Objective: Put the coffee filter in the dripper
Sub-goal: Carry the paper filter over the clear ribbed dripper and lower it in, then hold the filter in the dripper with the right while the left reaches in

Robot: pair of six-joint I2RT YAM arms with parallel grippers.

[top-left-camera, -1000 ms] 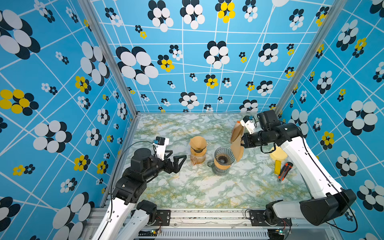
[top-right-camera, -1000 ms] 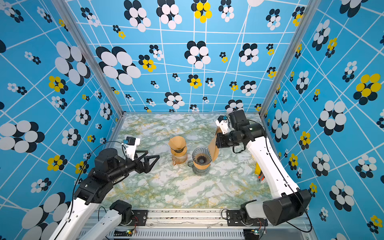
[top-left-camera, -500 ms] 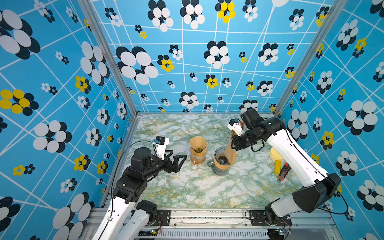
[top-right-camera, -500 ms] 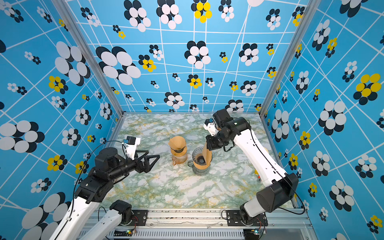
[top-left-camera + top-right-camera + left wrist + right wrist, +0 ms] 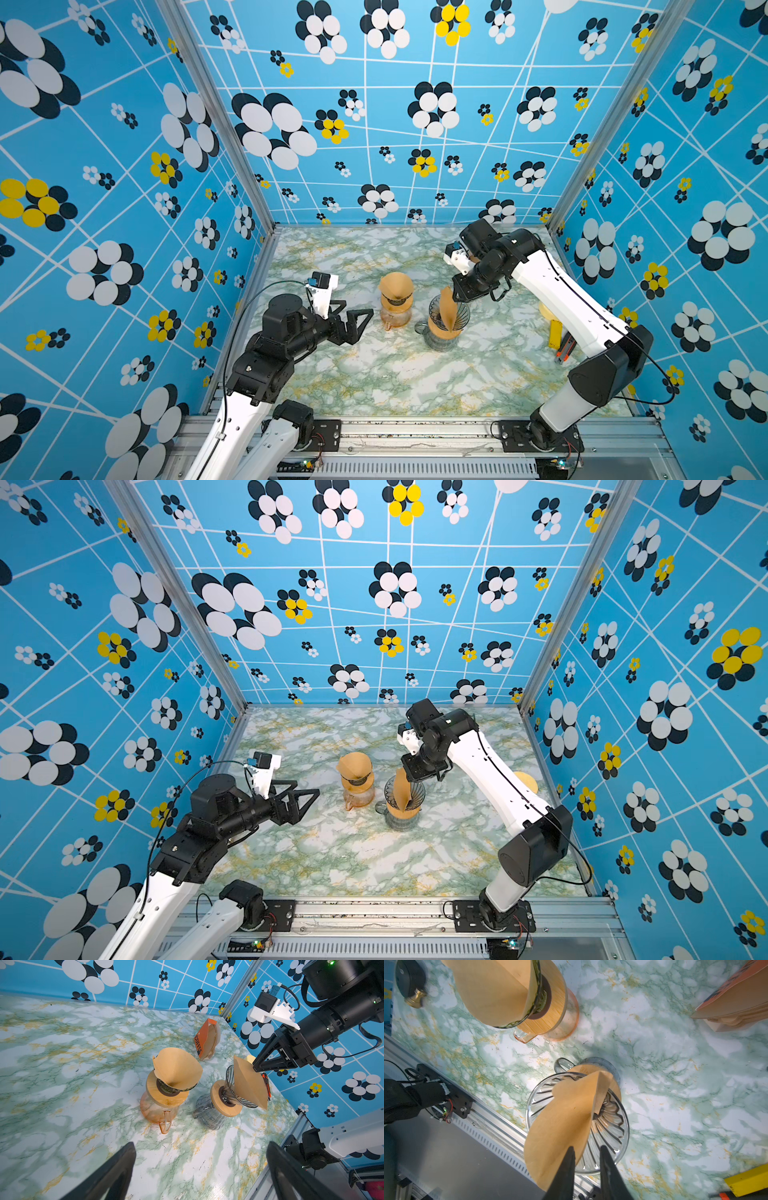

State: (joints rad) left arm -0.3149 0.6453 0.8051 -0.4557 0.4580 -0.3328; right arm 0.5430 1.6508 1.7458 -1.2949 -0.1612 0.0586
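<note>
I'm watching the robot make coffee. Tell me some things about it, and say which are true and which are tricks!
1. The left gripper has its jaws wide apart and holds nothing. True.
2. The coffee filter in the clear dripper is spread open into a cone. False: it is folded flat and stands on edge in the dripper.
3. The second dripper, on the orange carafe, has a second filter in it. True.
4. The filter box is in the left gripper. False: it sits on the table, and nothing holds it.
5. The right gripper is far from the coffee filter. False: its jaws are at the filter's upper edge, with a gap between them.
</note>
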